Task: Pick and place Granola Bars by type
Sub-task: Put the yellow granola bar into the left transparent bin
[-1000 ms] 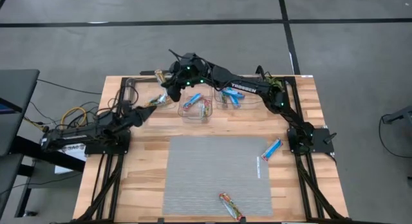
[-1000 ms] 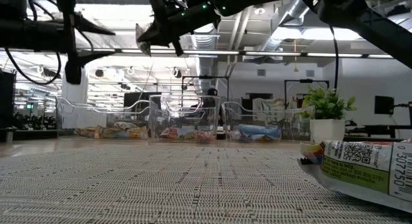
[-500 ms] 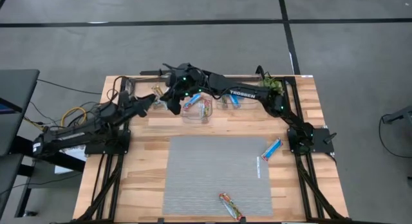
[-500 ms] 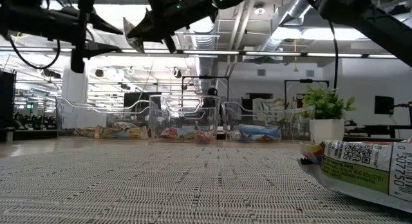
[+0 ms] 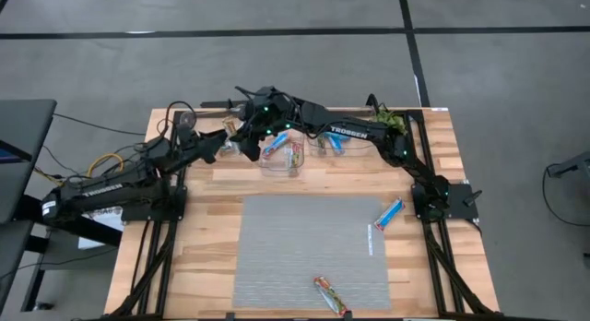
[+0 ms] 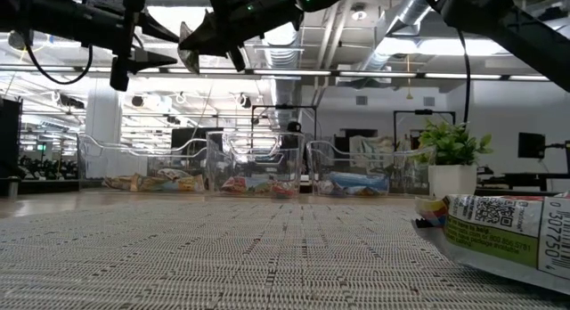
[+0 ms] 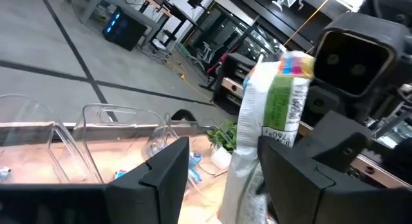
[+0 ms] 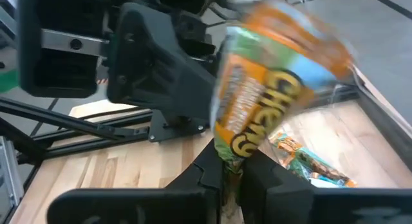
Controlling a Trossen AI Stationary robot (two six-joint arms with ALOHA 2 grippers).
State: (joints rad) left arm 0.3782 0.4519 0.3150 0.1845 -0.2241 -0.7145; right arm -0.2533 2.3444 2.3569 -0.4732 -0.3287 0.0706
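Right gripper (image 8: pixel 230 176) clamped on a green-orange bar (image 8: pixel 270 105), raised above the far-left bins (image 6: pixel 147 163). Left gripper (image 7: pixel 222 166) right beside it, fingers apart around that bar. Blue bar (image 5: pixel 389 213) on mat's right edge.

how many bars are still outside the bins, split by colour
blue: 1, the blue bar at the right edge of the mat
green and orange: 2, the loose bar on the mat's near edge, and the held bar in the jaws of the right gripper
total: 3
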